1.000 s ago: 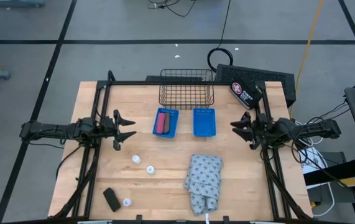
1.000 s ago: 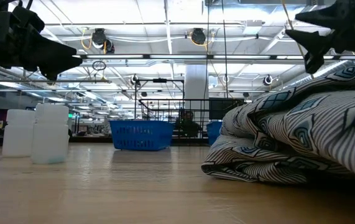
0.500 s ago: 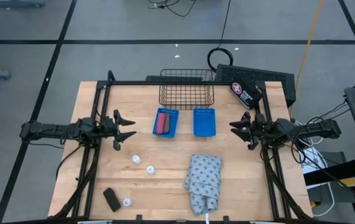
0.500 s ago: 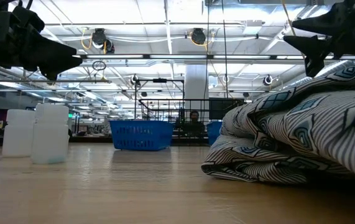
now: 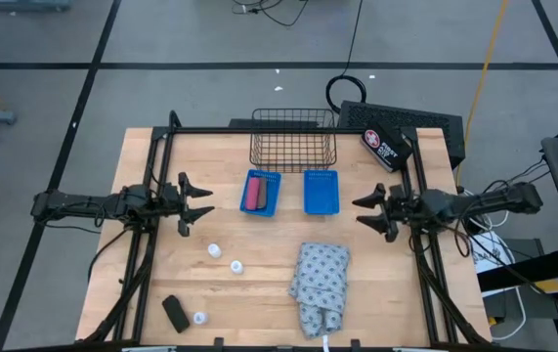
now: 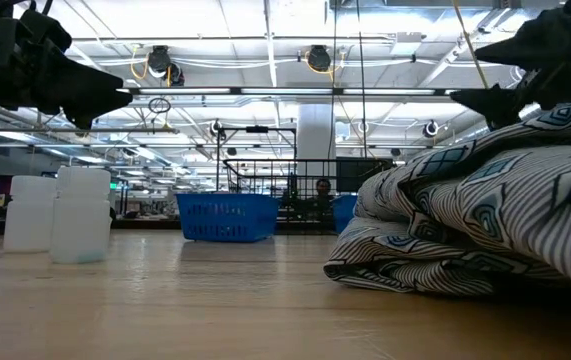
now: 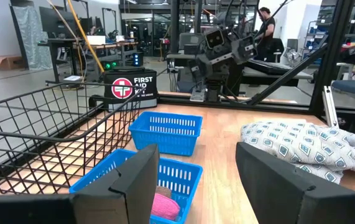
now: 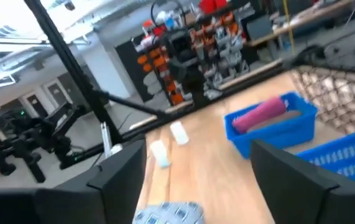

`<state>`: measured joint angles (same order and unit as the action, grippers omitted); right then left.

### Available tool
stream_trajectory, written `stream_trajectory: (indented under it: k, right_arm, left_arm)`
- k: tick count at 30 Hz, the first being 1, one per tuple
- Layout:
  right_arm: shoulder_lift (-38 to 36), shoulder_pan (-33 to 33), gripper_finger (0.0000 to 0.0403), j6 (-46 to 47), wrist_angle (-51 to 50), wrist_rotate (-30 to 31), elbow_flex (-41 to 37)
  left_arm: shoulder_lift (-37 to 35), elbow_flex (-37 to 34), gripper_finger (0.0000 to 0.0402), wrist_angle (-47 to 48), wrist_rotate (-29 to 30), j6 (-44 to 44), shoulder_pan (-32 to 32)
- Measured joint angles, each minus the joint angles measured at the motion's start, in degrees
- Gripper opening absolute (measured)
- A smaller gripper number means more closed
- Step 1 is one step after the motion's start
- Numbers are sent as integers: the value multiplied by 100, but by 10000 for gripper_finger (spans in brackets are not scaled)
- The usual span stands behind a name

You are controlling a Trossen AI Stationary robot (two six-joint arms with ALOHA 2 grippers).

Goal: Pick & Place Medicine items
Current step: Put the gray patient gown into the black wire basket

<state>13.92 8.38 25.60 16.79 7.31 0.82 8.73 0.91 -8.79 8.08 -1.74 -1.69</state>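
Right gripper [image 5: 364, 212], at centre right of the high view just right of the empty blue plastic basket [image 5: 321, 192], now shows its fingers spread wide with nothing between them; a second ago they stood narrower, and the arm has edged left toward the baskets. Judgement: it is readying for a pick, not yet committed to a target. Left gripper [image 5: 198, 205], at centre left, is unchanged, fingers part open and empty. Medicine items: pink oblong piece [image 5: 256, 194] and brown oblong piece [image 5: 249, 193] already lie in the left blue plastic basket [image 5: 273, 195]. Still on the wooden surface [image 5: 376, 284]: black oblong piece [image 5: 175, 313] at lower left with one small white round bottle [image 5: 199, 318] beside it, and two more white bottles [image 5: 215, 250] below the left gripper. Grey-blue patterned cloth [image 5: 319, 284] lies at lower centre.
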Motion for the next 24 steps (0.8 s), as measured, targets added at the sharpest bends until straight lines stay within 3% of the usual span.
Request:
stream_trajectory:
  k: [5,11,16,24]
  right_arm:
    - [849,356,285,245,342,-10,133]
    - [2158,608,286,1090,-516,-330,785]
    - [3317,547,286,1622,-727,-1112,1204]
    - [4836,250,286,1388,-319,-2445,1622]
  left_arm:
    - [0,0,223,-1,0,1,0]
    - [0,0,223,1,-1,1,0]
    - [0,0,223,-25,-6,1,0]
    - [0,0,223,-30,-9,1,0]
